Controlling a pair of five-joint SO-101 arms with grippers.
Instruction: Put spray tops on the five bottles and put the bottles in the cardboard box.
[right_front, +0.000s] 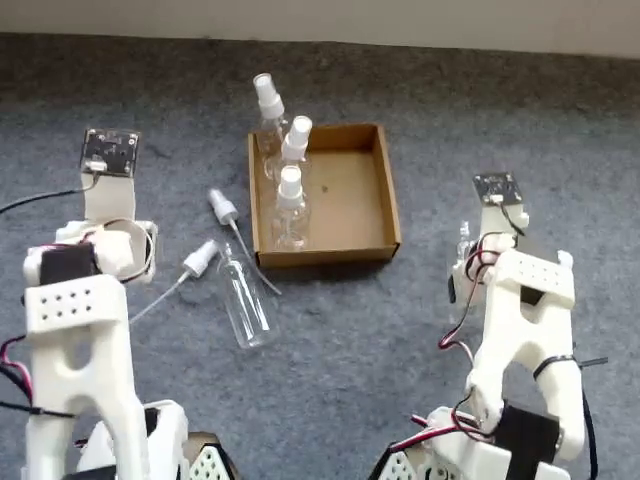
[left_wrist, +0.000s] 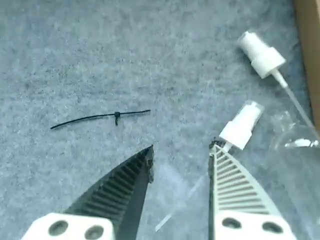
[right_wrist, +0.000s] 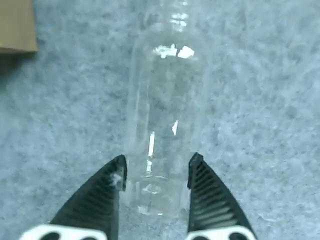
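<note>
Bottle (right_wrist: 162, 115), clear, framed by right gripper (right_wrist: 156, 172)

In the high view the right arm (right_front: 525, 300) covers most of the lying clear bottle (right_front: 463, 243); just a sliver of its top peeks out beside the arm. In the right wrist view that bottle's neck end runs past the frame edge, and the cardboard box (right_wrist: 17, 25) is cut to one corner. In the left wrist view the other lying clear bottle (left_wrist: 296, 141) is mostly cut off.
</note>
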